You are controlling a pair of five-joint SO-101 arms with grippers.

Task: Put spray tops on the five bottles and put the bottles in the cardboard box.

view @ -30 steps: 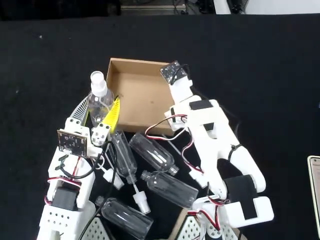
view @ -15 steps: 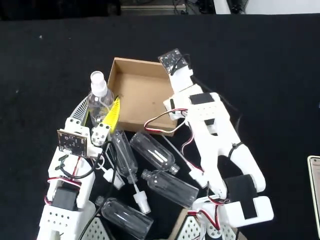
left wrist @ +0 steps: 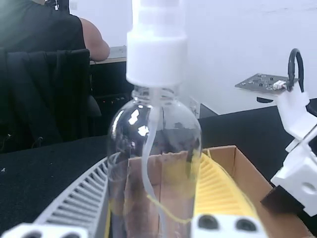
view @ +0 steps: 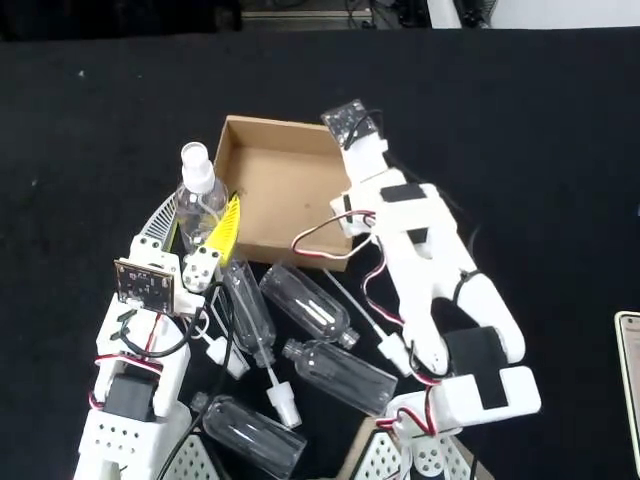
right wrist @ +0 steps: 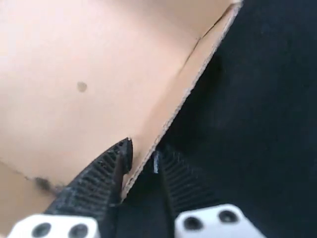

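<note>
Even bright light, glints on the clear bottle point(left wrist: 153, 148), faint shadows

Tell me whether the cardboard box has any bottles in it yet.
Empty. The high view shows the cardboard box with a bare floor; the capped bottle stands outside its wall in the left gripper.

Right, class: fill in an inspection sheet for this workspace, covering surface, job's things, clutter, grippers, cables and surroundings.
surface: black cloth-covered table.
job's things: brown cardboard box, open; upright clear plastic bottle with white spray top beside it; four capless clear bottles lying between the arms; three loose white spray tops.
clutter: flat object at table's right edge.
grippers: left gripper fingers shut on upright bottle; right gripper fingers pinch box's wall.
cables: red, white and black wires on both arms.
surroundings: white wall.
</note>
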